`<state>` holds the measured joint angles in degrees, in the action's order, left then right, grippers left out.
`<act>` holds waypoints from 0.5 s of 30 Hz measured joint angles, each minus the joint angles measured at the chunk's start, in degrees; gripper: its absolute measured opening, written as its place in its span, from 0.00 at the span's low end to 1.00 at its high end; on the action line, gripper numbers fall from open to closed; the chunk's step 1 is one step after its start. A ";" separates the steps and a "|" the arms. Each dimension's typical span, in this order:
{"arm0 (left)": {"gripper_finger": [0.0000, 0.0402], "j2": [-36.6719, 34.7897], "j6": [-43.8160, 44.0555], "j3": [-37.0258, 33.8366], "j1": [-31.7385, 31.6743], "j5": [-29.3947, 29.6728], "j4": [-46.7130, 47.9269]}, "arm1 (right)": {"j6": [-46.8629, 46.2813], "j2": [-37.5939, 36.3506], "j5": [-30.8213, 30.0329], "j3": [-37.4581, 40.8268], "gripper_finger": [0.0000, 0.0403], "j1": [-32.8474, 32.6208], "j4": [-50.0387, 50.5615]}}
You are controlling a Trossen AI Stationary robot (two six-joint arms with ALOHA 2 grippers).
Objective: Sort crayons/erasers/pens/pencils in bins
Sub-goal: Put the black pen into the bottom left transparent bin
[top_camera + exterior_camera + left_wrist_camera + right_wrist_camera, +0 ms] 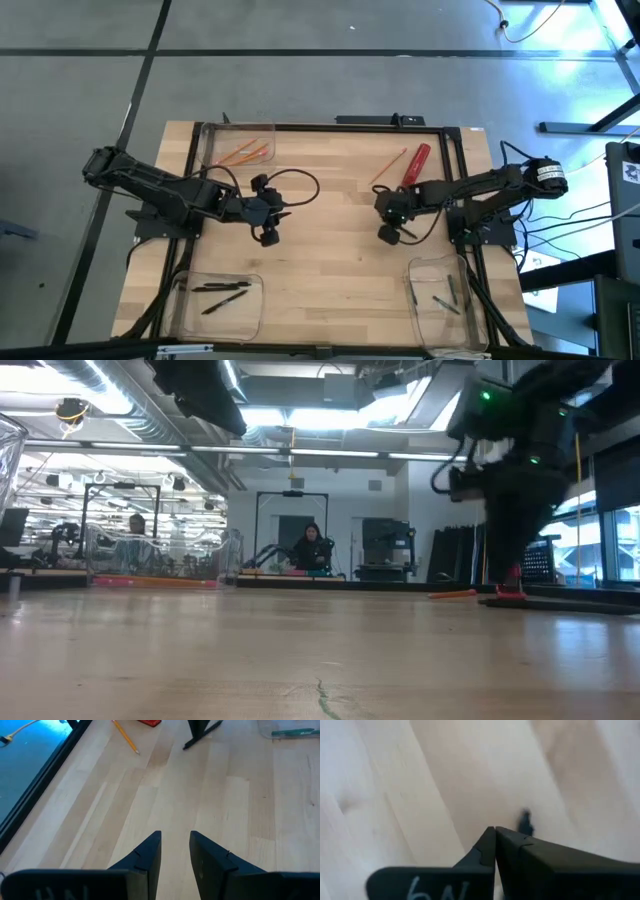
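Right gripper (388, 235): fingers together, above the worktop (330, 250). Left gripper (268, 238): fingers apart, empty, mid-worktop.

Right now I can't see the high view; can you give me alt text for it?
Both arms reach inward over a wooden table, the right gripper shut, the left gripper open and empty. Three clear bins hold pencils and pens; a loose pencil lies beside a red cylinder.

L pincer (175, 851) apart, mid-table, R pincer (495, 837) fingers together, low, both arms reaching inward
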<state>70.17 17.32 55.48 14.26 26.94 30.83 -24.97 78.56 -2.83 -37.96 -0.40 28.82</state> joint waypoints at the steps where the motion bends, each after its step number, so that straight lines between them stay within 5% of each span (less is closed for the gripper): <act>1: 0.24 0.00 0.00 0.00 0.00 0.00 0.00 | 0.07 -0.02 -0.50 -0.82 0.01 0.20 -0.04; 8: 0.24 0.00 0.02 0.00 0.00 0.00 0.02 | 1.44 -0.09 -1.34 -6.67 0.02 0.67 2.11; 15: 0.24 0.00 0.04 0.00 0.00 0.00 0.02 | -5.11 -0.15 -6.05 -14.53 0.01 0.61 14.90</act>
<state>70.17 17.37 55.48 14.26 26.94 30.85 -30.08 78.41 -8.88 -52.49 0.21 43.71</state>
